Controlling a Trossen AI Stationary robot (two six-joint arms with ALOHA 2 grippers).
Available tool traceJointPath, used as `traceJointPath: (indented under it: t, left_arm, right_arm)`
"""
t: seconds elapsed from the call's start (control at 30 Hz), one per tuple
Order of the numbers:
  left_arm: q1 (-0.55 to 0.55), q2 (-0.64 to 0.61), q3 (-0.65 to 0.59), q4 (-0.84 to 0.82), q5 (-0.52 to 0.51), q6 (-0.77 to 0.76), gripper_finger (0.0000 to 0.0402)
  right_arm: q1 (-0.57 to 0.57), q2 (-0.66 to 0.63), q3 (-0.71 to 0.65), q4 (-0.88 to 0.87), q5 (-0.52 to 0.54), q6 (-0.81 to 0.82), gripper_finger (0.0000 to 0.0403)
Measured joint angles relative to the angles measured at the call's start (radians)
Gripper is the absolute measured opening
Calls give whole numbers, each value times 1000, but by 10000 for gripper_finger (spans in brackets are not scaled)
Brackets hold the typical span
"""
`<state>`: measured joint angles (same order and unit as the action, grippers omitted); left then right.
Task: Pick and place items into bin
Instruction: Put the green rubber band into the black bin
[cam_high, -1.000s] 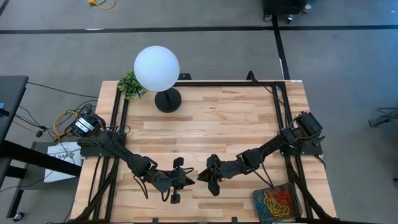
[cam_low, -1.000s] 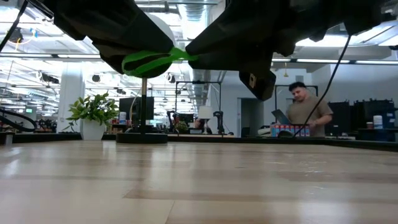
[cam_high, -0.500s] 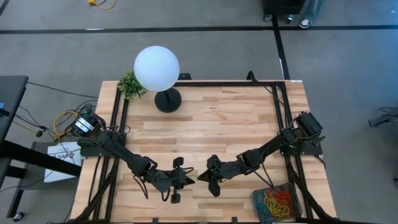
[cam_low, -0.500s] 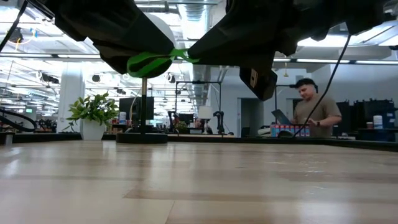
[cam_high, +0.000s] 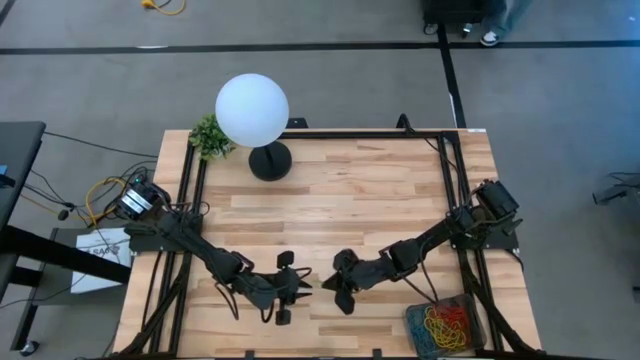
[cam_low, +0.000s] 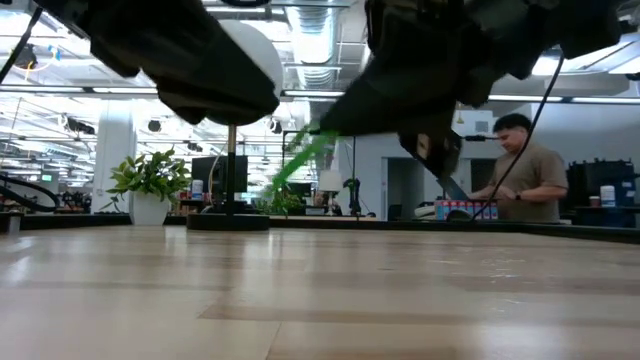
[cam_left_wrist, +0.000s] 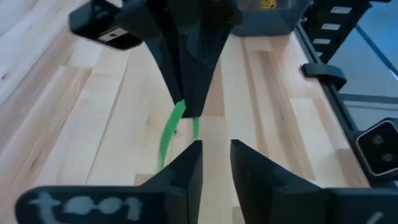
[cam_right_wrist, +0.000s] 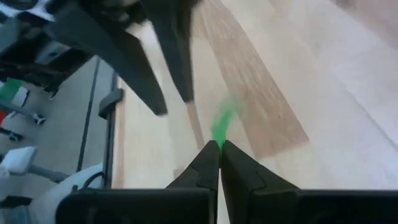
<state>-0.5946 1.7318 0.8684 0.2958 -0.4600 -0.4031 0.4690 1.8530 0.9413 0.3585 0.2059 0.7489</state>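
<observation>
Overhead and table-level views of a two-arm handover above a pale wooden plank surface (cam_high: 340, 190). The two dark arms meet over the near middle of the surface, their tips close together but apart.

Right gripper (cam_right_wrist: 219, 147): fingers pressed together, pinching one end of a thin green rubber-band loop (cam_low: 298, 160). In the low view the loop hangs slanting down from this gripper, clear of the surface. In the right wrist view it shows as a blurred green streak just past the closed fingertips.

Left gripper (cam_left_wrist: 216, 149): fingers (cam_left_wrist: 186, 163) spread a little with a clear gap between them, holding nothing. In the left wrist view the green loop dangles just beyond that gap, from the right gripper's pinched tip.

Small rectangular dark grey mesh-walled bin (cam_high: 412, 330): at the near right corner of the surface, well apart from both grippers. It holds a heap of thin rubber-band loops in red, yellow and orange (cam_high: 446, 322).

White globe lamp on a black round base (cam_high: 252, 108): at the far left part of the surface, with a small green potted plant (cam_high: 210, 136) just beside it at the far left corner.

Background, low view: a person in a beige shirt (cam_low: 524, 172) stands at a bench in the room beyond the surface.
</observation>
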Motion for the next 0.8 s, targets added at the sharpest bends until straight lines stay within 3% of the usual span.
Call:
traceJointPath:
  t: [0.1,0.27,0.37,0.5,0.63,0.8]
  left_arm:
    - [1,6,0,-11,1,-8,79]
    - [3,5,-1,-55,1,-30,80]
    - [3,5,0,-71,2,-65,80]
    - [3,5,0,-79,1,-77,80]
    - [3,5,0,-85,1,-77,80]
    - [3,5,0,-101,3,-77,80]
  right_arm:
    - [0,0,0,-50,-48,89,2]
    - [-8,-8,0,-124,-348,151,1]
    - [-12,-32,-1,-235,-567,325,1]
    - [11,-85,-1,-458,-726,479,1]
    - [43,-181,-1,-715,-745,634,1]
    - [87,-329,0,-935,-607,745,0]
